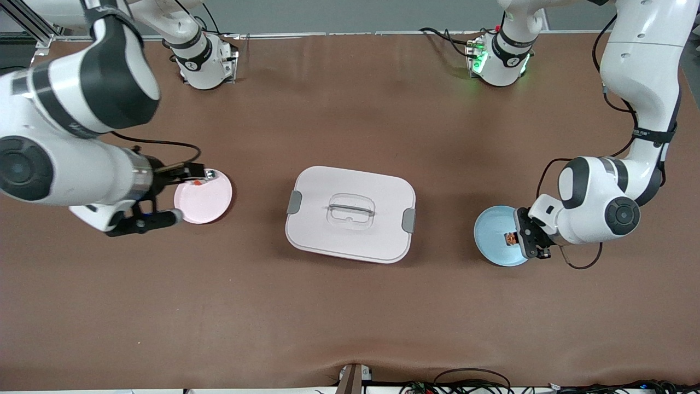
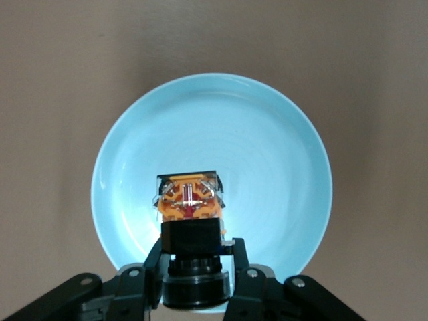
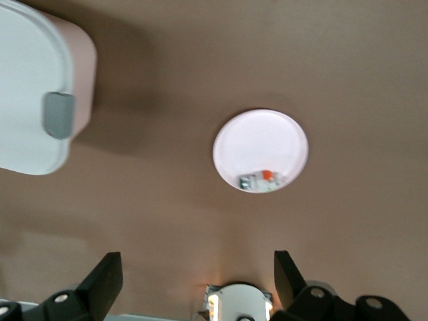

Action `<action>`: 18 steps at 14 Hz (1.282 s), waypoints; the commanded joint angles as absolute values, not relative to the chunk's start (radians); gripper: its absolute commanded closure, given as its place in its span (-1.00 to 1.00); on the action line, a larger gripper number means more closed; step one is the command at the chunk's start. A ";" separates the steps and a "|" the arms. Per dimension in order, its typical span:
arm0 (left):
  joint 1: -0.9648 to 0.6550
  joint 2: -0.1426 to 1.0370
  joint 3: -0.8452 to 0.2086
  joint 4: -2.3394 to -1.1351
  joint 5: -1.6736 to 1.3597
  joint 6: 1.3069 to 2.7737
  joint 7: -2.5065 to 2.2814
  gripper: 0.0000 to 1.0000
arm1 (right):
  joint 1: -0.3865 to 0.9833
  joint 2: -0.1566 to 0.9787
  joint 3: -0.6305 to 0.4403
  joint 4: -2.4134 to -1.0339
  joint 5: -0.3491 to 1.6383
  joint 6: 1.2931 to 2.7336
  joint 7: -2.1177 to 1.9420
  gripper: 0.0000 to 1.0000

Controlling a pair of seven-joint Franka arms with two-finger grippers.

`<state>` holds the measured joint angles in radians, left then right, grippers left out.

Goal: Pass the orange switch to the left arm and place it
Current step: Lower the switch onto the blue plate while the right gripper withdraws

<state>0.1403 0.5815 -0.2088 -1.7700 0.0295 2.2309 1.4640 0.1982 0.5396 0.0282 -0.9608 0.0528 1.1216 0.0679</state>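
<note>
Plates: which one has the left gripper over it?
The blue plate, toward the left arm's end; the left gripper holds the orange switch over it. The pink plate doesn't.

Orange switch [image 2: 190, 200] in left claw [image 2: 192, 267] over blue plate [image 2: 267, 167]; white latched box [image 1: 350, 214] mid-table.

A: What colour is the desk [image 1: 350, 306]?
B: Plain brown, no pattern. The box [image 1: 350, 214] is white with a clear handle and two grey latches.
A: And the plates?
B: One pale pink plate [image 1: 205, 198], one light blue plate [image 2: 214, 140]. The pink one carries a clear-silvery small part [image 3: 259, 180] with an orange bit.
A: The orange switch [image 2: 190, 200]?
B: Black body, orange face, with a red spot at its middle.
A: The arms?
B: White with black joints; the left hand [image 2: 194, 284] and right hand [image 3: 200, 284] are black.
</note>
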 commanded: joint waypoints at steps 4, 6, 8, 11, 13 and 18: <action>0.184 0.569 -0.222 -1.842 0.048 2.296 1.716 1.00 | 0.089 0.512 0.046 -0.974 0.002 1.023 0.044 -1.00; 0.176 0.569 -0.229 -1.855 0.048 2.318 1.718 1.00 | 0.055 0.512 0.045 -0.974 0.000 0.996 0.034 -1.00; 0.175 0.581 -0.230 -1.861 0.040 2.339 1.718 1.00 | 0.023 0.512 0.044 -0.976 -0.015 0.980 -0.014 -1.00; 0.175 0.600 -0.230 -1.862 0.029 2.359 1.709 1.00 | -0.014 0.502 0.048 -0.976 -0.023 0.980 -0.021 -1.00; 0.175 0.603 -0.230 -1.876 0.025 2.373 1.706 1.00 | -0.017 0.499 0.045 -0.976 -0.034 0.980 -0.008 -1.00; 0.169 0.606 -0.241 -1.899 -0.002 2.421 1.703 0.88 | -0.055 0.503 0.045 -0.977 -0.037 0.988 -0.009 -1.00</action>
